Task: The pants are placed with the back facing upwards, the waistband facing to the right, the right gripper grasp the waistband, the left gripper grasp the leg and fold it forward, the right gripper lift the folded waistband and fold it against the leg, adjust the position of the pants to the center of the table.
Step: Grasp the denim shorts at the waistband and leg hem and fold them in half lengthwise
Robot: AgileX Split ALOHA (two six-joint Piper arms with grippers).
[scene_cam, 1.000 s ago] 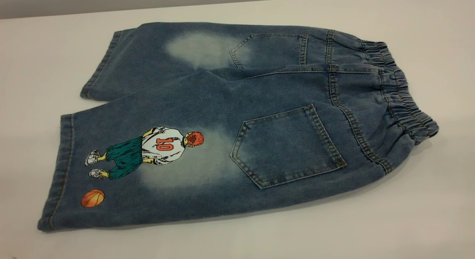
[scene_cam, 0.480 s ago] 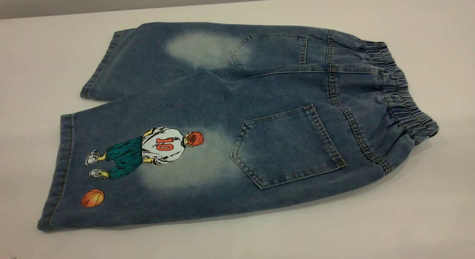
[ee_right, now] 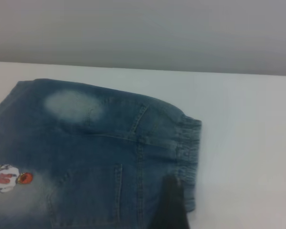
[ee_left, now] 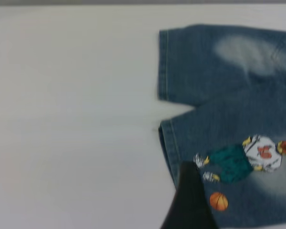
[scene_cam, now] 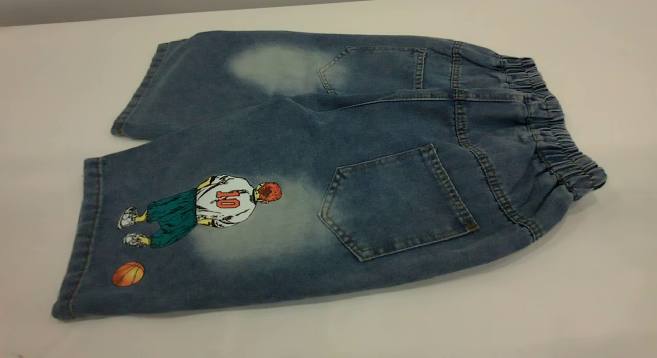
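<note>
While both arms hang above the white table (scene_cam: 590, 306), I see the blue faded-denim shorts (scene_cam: 328, 158) lying flat with the back pockets up, not yet folded. Their long axis runs from the hems of the two legs (scene_cam: 87, 235) to the gathered elastic waistband (scene_cam: 557, 137). My right wrist view looks down on the waistband end, where one dark finger of the right gripper (ee_right: 170, 205) shows just over the elastic, so that arm is the nearer one for the waistband grasp. My left wrist view shows the left gripper (ee_left: 190, 200) as a single dark finger over the hem of the printed leg, nearer the leg ends. For either gripper I cannot tell how wide the fingers stand; neither is holding cloth. Beside that hem is a printed basketball player (scene_cam: 205, 206) whose white jersey reads "10", with an orange ball (scene_cam: 128, 274) close by. No brand label is readable.
</note>
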